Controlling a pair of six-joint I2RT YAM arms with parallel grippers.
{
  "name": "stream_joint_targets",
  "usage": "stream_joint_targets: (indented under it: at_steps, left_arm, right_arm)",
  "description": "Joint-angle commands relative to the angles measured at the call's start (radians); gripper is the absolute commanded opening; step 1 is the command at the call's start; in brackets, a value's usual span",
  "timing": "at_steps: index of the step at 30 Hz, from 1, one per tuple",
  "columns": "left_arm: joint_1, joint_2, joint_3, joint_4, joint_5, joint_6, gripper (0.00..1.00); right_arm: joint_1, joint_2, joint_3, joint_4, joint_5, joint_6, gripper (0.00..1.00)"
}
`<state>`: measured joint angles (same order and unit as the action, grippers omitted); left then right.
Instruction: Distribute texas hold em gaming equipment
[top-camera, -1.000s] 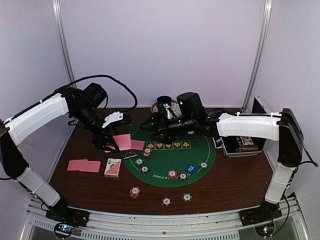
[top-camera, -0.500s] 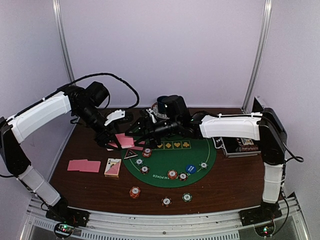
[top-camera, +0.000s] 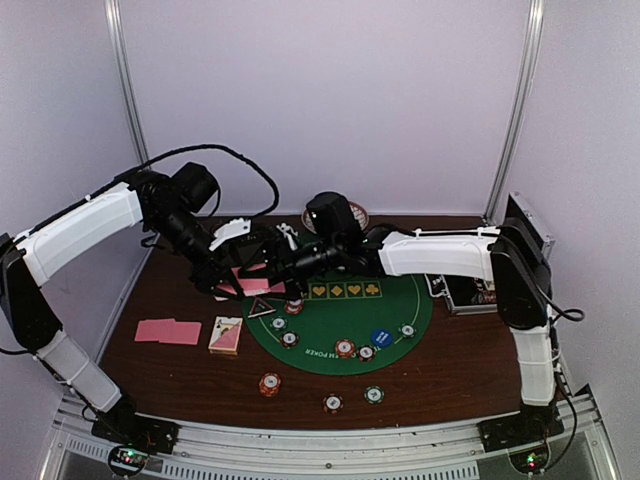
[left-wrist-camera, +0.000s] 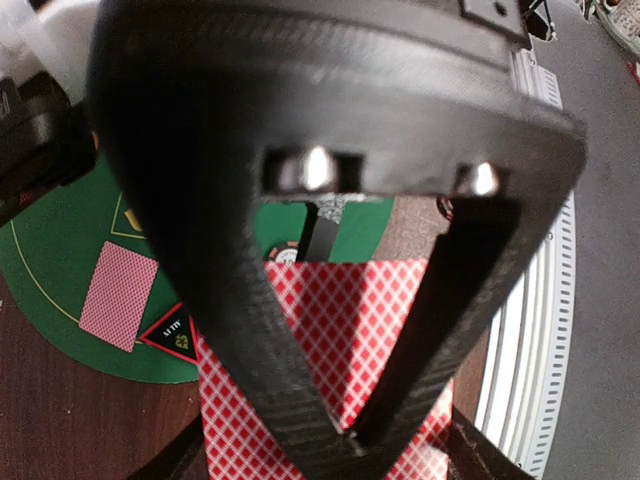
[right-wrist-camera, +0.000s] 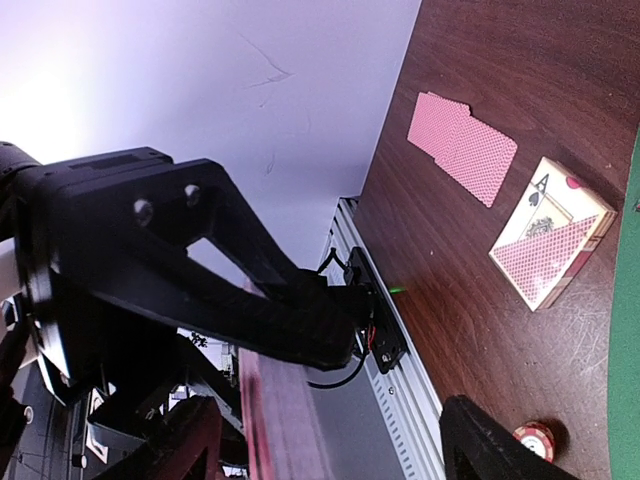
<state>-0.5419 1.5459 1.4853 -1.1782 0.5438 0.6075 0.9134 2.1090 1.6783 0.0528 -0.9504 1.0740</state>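
My left gripper (top-camera: 222, 283) is shut on a few pink-backed playing cards (top-camera: 246, 284) held above the mat's left edge. In the left wrist view a black finger frame stands in front of the red-checked card backs (left-wrist-camera: 365, 300). My right gripper (top-camera: 272, 262) reaches across to them, open. In the right wrist view the held cards' edge (right-wrist-camera: 285, 420) stands between its spread fingertips (right-wrist-camera: 330, 450). Two cards (top-camera: 168, 331) and a card box (top-camera: 226, 335) lie at left. The triangle marker (top-camera: 262, 308), a blue disc (top-camera: 381, 337) and several chips (top-camera: 345, 348) lie on the mat. Three chips (top-camera: 333, 403) lie in front.
The round green felt mat (top-camera: 335, 318) fills the table's middle. A black case (top-camera: 478, 290) stands at right. The patterned saucer's rim (top-camera: 356, 212) shows behind my right arm; the cup is hidden. One card (left-wrist-camera: 120, 295) lies on the mat by the marker.
My right arm has swung left across the mat until its open gripper reaches the cards in my left gripper. The left gripper stayed in place with its cards.
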Motion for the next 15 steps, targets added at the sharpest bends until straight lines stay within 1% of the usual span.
stream_joint_targets:
  at_steps: [1,8,15]
  left_arm:
    - [0.007,0.003,0.039,0.022,0.036,-0.006,0.00]
    - [0.007,0.000,0.038,0.022,0.034,-0.006,0.00]
    - [0.007,-0.004,0.034,0.022,0.033,-0.005,0.00]
  right_arm:
    - [0.003,0.033,0.036,-0.031,-0.030,0.004,0.78]
    - [-0.023,0.006,-0.026,-0.018,-0.027,0.014,0.72]
    - [-0.037,-0.042,-0.082,-0.026,-0.029,0.002,0.61]
